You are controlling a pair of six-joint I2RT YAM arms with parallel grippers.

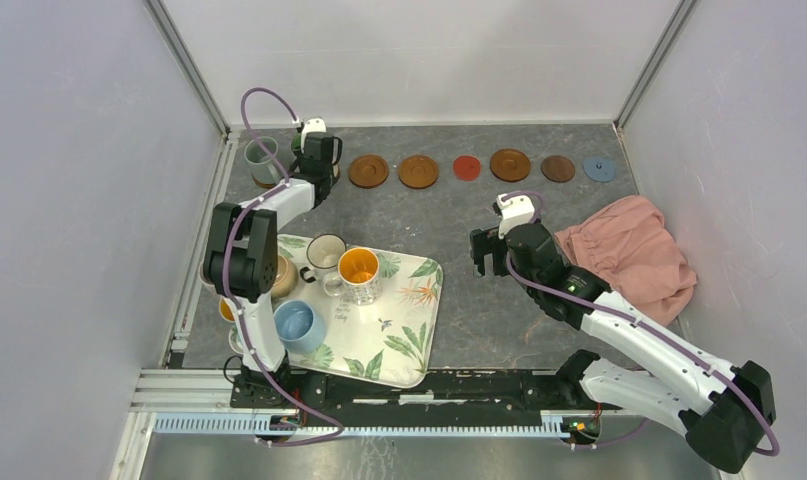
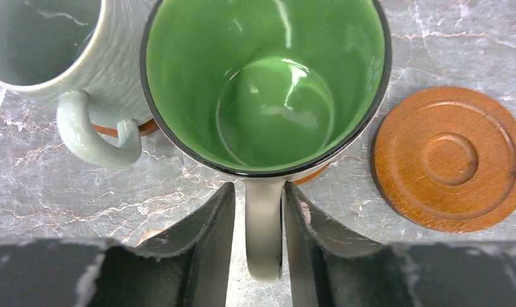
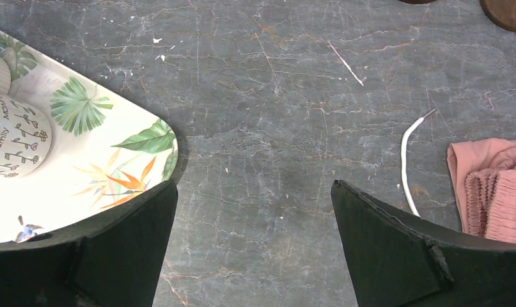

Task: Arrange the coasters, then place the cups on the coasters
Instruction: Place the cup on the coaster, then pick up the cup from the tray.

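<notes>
Grey stone tabletop [image 1: 449,290], top view: coasters [image 1: 418,171] rowed along far edge; left gripper [image 1: 314,160] at row's left end beside grey-green mug [image 1: 262,160]; right gripper [image 1: 489,252] mid-table.
Left wrist: green-inside mug [image 2: 268,83] seated on a coaster; jaws flanking its handle [image 2: 263,236], slim gap, unclamped.
Right wrist: jaws wide apart over stone beside tray [image 3: 101,160].

I see plain pale walls [image 1: 409,50] on three sides and metal posts [image 1: 187,65] in the back corners. Dark grey marbled table [image 1: 449,215], ribbed metal rail [image 1: 429,426] along its near edge. Light is even and soft.
</notes>
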